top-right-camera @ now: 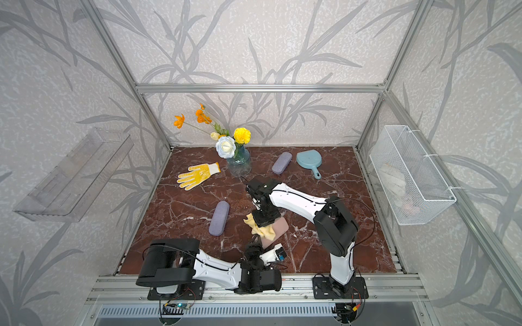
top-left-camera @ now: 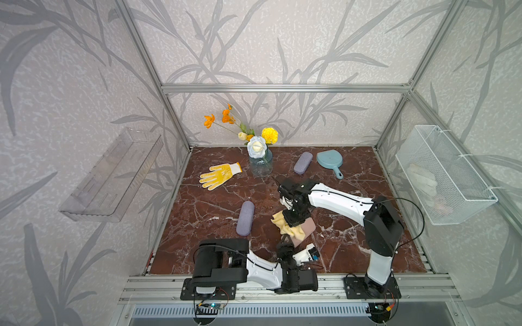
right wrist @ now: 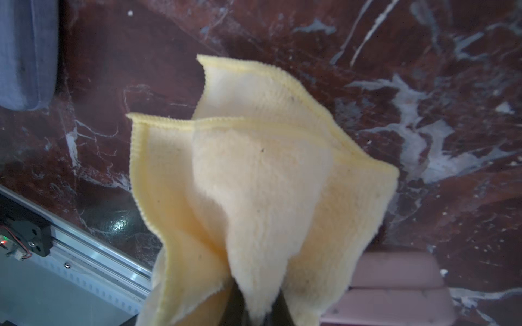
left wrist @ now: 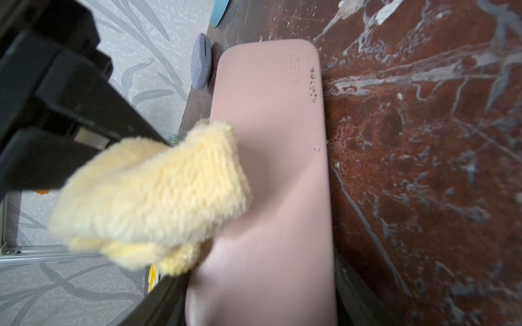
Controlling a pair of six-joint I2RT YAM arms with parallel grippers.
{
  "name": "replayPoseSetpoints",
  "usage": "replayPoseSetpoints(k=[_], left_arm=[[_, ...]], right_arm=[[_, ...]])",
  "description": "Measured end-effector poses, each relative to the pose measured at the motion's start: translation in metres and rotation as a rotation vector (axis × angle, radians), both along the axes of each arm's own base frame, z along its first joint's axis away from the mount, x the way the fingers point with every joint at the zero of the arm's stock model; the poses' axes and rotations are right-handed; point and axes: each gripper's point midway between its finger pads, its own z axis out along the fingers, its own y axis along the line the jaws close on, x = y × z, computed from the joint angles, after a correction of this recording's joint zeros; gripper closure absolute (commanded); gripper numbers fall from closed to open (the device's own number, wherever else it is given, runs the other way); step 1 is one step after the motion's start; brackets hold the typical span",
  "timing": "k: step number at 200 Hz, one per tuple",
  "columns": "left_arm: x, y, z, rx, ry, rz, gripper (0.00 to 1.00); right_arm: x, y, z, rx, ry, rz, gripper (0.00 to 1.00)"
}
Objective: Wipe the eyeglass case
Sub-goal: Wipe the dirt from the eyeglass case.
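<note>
A pink eyeglass case (top-left-camera: 310, 225) (top-right-camera: 282, 226) lies on the marble table near the front middle. In the left wrist view the case (left wrist: 271, 141) runs away from the camera, with dark specks (left wrist: 313, 84) near its far end. My left gripper (top-left-camera: 287, 245) (top-right-camera: 255, 245) (left wrist: 262, 296) is shut on the case's near end, one finger along each side. My right gripper (top-left-camera: 293, 218) (top-right-camera: 264, 218) (right wrist: 260, 313) points down, shut on a fluffy yellow cloth (top-left-camera: 288, 228) (left wrist: 152, 192) (right wrist: 254, 175). The cloth rests on the case's left side, and the case (right wrist: 395, 282) shows beside it in the right wrist view.
Two grey-blue cases lie on the table, one (top-left-camera: 245, 218) left of the cloth and the other (top-left-camera: 302, 163) at the back. A blue hand mirror (top-left-camera: 330, 161), a flower vase (top-left-camera: 260, 165) and a yellow glove (top-left-camera: 219, 175) stand behind. A wire basket (top-left-camera: 443, 175) hangs right, a clear shelf (top-left-camera: 113, 175) left.
</note>
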Motion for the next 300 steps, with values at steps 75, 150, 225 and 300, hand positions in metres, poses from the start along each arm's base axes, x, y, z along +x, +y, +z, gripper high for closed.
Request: replayPoseSetpoints(k=[75,150,225,300], left_arm=[[0.001,0.002,0.002,0.013,-0.015,0.004,0.83],[0.001,0.003,0.003,0.021,-0.021,0.006,0.83],[0.000,0.001,0.000,0.003,-0.006,0.007,0.83],[0.002,0.005,0.001,0.018,-0.023,0.015,0.83]], right_arm=[[0.052,-0.141,0.005,-0.397,-0.149,-0.186,1.00],[-0.020,0.048,0.054,0.033,-0.127,0.166,1.00],[-0.002,0.003,0.001,0.087,0.056,-0.012,1.00],[0.054,-0.115,0.020,-0.392,-0.176,-0.118,1.00]])
